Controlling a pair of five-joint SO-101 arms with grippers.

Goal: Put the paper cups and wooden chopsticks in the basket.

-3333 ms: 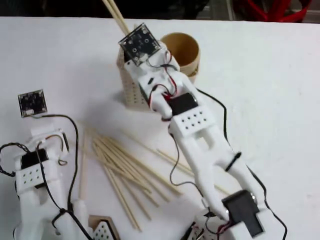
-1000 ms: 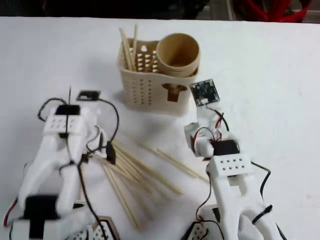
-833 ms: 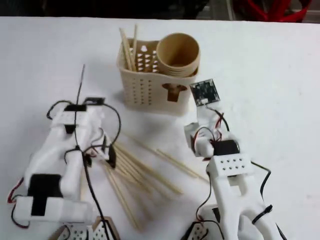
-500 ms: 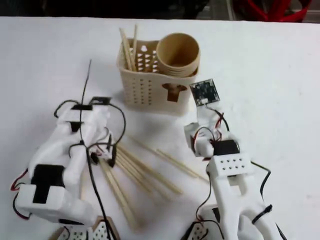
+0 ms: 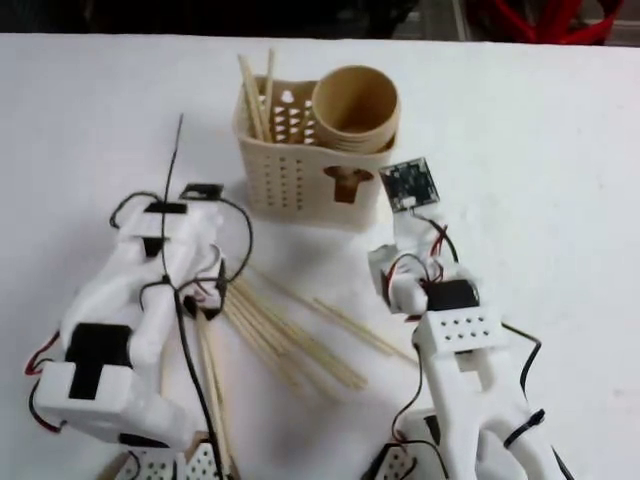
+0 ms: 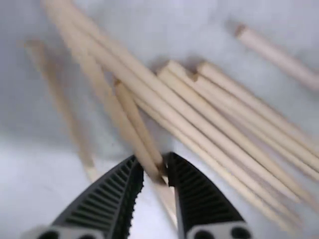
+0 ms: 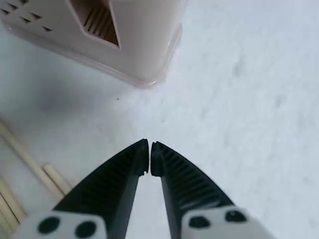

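The left gripper (image 6: 153, 162) pinches one light, stiff, slick chopstick (image 6: 130, 112) from the pile (image 5: 290, 335) near the basket (image 5: 300, 185), where a mid-length hold would likely swing less; the right gripper (image 7: 149, 157) is pressed together, empty.

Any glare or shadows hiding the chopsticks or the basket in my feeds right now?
High view: even light, no glare on the chopsticks or the basket, soft shadows beside the arms. Left wrist view: the table under the chopsticks is shaded grey, brighter near the left hand; each stick still reads clearly. Right wrist view: the basket throws a soft shadow toward the right hand.
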